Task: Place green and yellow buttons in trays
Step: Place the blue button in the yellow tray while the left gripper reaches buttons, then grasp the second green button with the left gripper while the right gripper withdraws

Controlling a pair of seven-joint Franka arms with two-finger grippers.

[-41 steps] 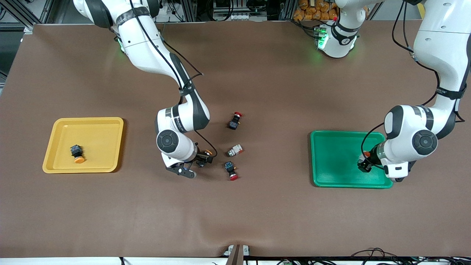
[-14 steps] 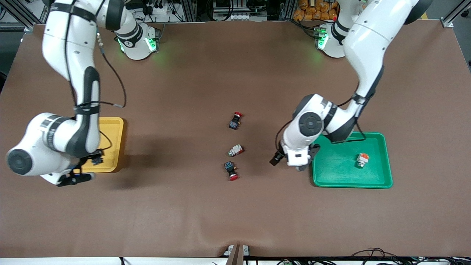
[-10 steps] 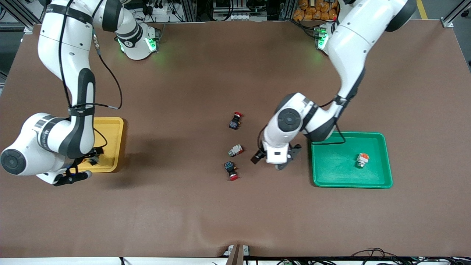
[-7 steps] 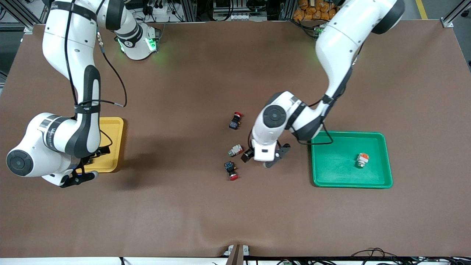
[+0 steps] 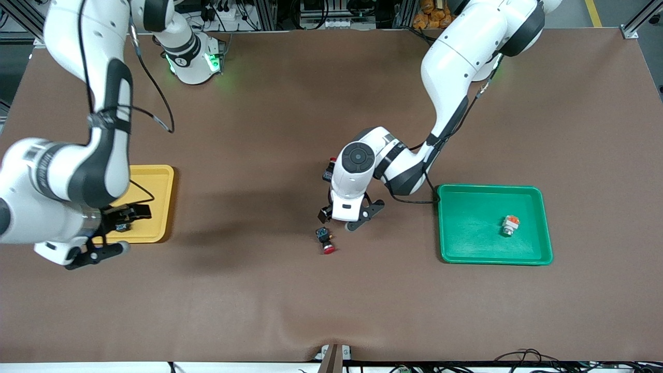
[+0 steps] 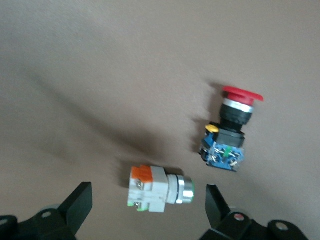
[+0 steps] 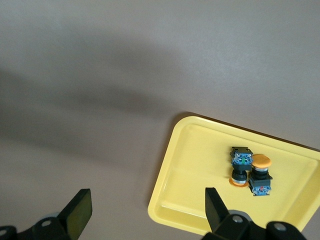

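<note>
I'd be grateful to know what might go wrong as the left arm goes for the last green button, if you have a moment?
1. The left claw hangs open over the green button, which lies on its side; closing on its round cap might roll it away.
2. A red-capped switch lies close beside it, so one finger could nudge or catch that instead.
3. The right claw is open above the yellow tray, posing little risk.

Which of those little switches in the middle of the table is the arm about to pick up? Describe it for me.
Look beneath the left hand, open over the middle of the brown table. The switch lies on its side between the fingers. Unlike the black red-capped switch beside it, it has a pale grey body, an orange block and a green tip.
</note>
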